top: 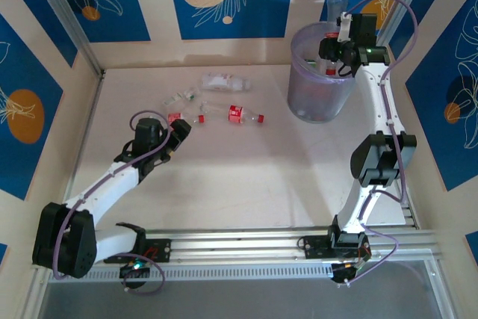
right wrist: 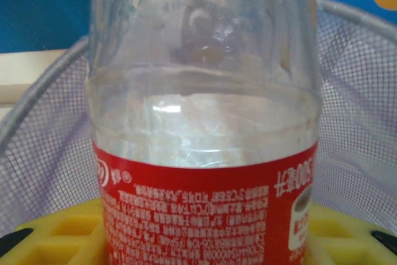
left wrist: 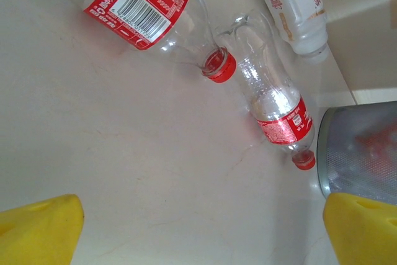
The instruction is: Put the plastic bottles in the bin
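– While the right hand (top: 334, 56) is clamped on that clear plastic bottle with the red label (right wrist: 205, 153), roughly vertical over the mouth of the tall translucent pale-purple round bin (top: 317, 102), how do you think the load will handle?

– It looks empty, so I'd judge it very light. The walls are thin and dented and will give under a squeeze, and smooth plastic can slide. The yellow fingers (right wrist: 56, 234) grip it at the label band, probably the firmest place.

– Is there room beneath that hand?

– Plenty. The bin's rim rings the bottle, and the mesh wall stands well apart from it. A drop should land inside, and nothing here seems fragile.

– And the left hand (top: 178, 128)?

– Its jaws are wide with nothing between them, low over the pale desk (left wrist: 124, 172). Ahead of it lies a clear barcode-labelled bottle with a red cap (left wrist: 139, 4). That cap points at a second clear red-labelled bottle (left wrist: 276, 103), whose own cap lies near the bin's wall. Further ahead is a whitish-labelled plastic bottle (left wrist: 294, 4).

– Where would you take those?

– Across the belly at the label, closing square, since bottles on their sides would likely roll. The second one leaves a finger ample room on the bin side. The bare desk nearest the hand is an open approach.
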Robot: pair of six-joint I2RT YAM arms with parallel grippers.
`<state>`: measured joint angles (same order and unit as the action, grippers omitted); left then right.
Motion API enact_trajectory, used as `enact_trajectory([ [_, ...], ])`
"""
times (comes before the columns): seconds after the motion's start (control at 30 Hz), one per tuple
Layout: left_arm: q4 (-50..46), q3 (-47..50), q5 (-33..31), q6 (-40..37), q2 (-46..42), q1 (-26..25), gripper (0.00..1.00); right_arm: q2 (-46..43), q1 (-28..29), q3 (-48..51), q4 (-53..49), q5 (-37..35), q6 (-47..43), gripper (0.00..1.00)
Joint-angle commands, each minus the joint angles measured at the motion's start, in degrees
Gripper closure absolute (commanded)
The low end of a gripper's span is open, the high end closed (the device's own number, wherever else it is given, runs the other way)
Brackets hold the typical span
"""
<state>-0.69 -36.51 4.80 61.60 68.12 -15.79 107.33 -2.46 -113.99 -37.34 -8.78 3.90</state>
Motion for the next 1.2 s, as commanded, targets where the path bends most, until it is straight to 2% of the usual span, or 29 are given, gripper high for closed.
enact_trajectory([
  [0.0,-2.8,-2.0,-2.6,1.8,0.7,0.7,0.03,0.8,-1.0,1.6,0.4,2.5,0.0,0.66],
  [0.3,-3.1,-1.5,-3.3,3.4,0.7,0.7,0.04,1.5,-1.7,5.4,1.0,3.6,0.2,0.57],
  [0.5,-3.3,-1.3,-4.2,3.4,0.6,0.7,0.04,1.8,-1.8,6.4,1.0,3.9,-0.2,0.38],
  [0.83,-3.7,-1.2,-5.2,3.4,0.7,0.7,0.04,1.7,-1.9,5.3,0.2,4.3,-0.5,0.22],
  [1.17,-3.6,-0.8,-6.5,3.0,1.1,0.8,0.03,0.5,-1.9,1.1,-3.1,4.4,-1.4,0.17],
])
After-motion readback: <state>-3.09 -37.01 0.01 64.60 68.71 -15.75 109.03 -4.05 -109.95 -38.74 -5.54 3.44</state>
